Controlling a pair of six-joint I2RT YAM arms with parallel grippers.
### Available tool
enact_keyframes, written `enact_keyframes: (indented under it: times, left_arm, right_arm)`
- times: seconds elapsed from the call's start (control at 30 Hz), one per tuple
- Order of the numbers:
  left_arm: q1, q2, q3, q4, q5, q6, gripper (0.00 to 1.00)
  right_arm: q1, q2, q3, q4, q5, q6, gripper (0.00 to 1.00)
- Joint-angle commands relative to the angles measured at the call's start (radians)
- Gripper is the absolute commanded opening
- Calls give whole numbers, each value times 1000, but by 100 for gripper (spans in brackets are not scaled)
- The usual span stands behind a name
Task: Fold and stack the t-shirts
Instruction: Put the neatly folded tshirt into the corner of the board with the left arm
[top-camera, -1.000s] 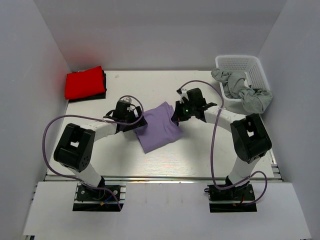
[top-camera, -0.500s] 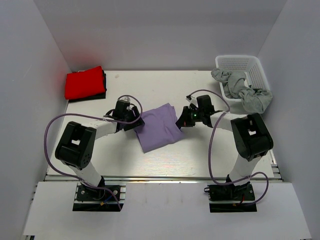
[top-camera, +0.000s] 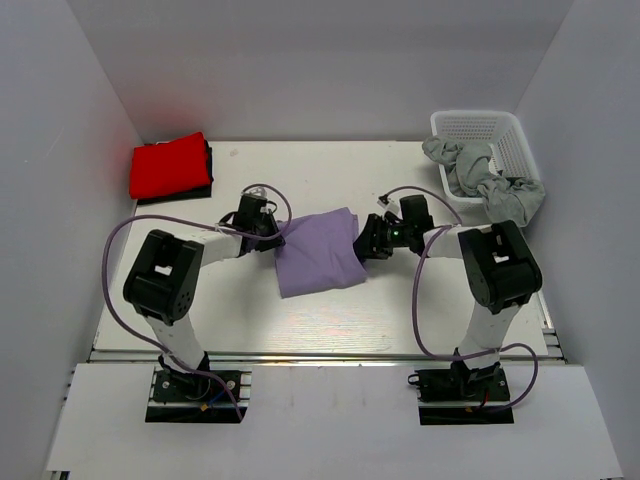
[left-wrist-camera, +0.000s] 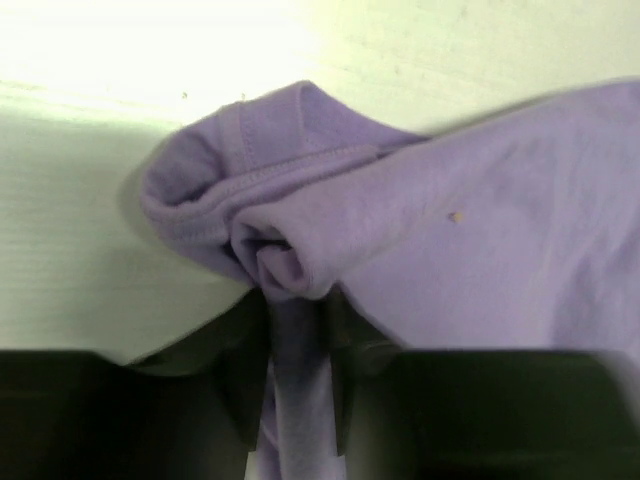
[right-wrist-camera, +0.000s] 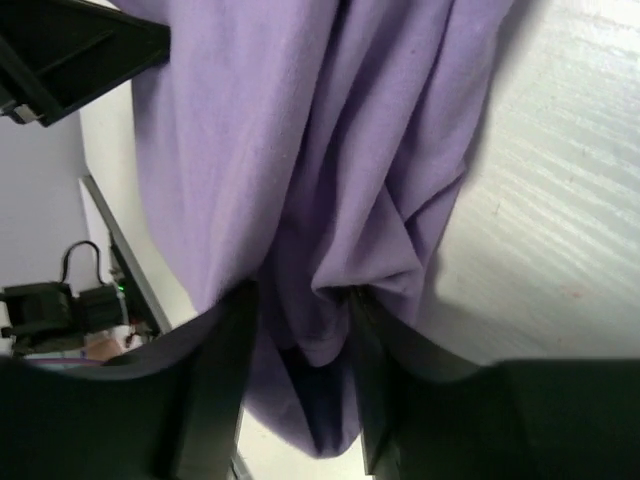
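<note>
Both grippers are at the lavender t-shirt (top-camera: 318, 252), which is rumpled between them.
The left gripper (top-camera: 270, 238) clamps its bunched left edge and the right gripper (top-camera: 366, 240) is opening at its right edge. Far to its left lies the folded red t-shirt (top-camera: 168, 165); far to its right is a white basket (top-camera: 480, 125) spilling grey cloth (top-camera: 490, 180). A second ago the shirt lay more askew, with the right gripper midway along its right edge. Folds hide the fingertips.

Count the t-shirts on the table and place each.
2: lavender t-shirt mid-table, pinched by left gripper, right gripper opening; red t-shirt folded at far-left corner, dark layer beneath, possibly another.
</note>
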Motion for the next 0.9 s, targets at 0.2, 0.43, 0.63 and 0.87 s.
enact_keyframes:
  times: [0.2,0.43,0.63,0.87]
  left_arm:
    - [-9,127,49,-155,-34,88,0]
    - [-9,-50,39,-104,-110,205,0]
    - [-9,-172,106,-110,-187,398,0]
    - [15,-213,267,-182,-414,600,0]
  right_arm:
    - [-21,-192,8,-75,6,-63,71]
    - [-35,-314,7,-191,182,-126,79]
    - [-38,-371,-13,-211,294,-151,80]
    - [-38,-398,-21,-216,351,-166,80]
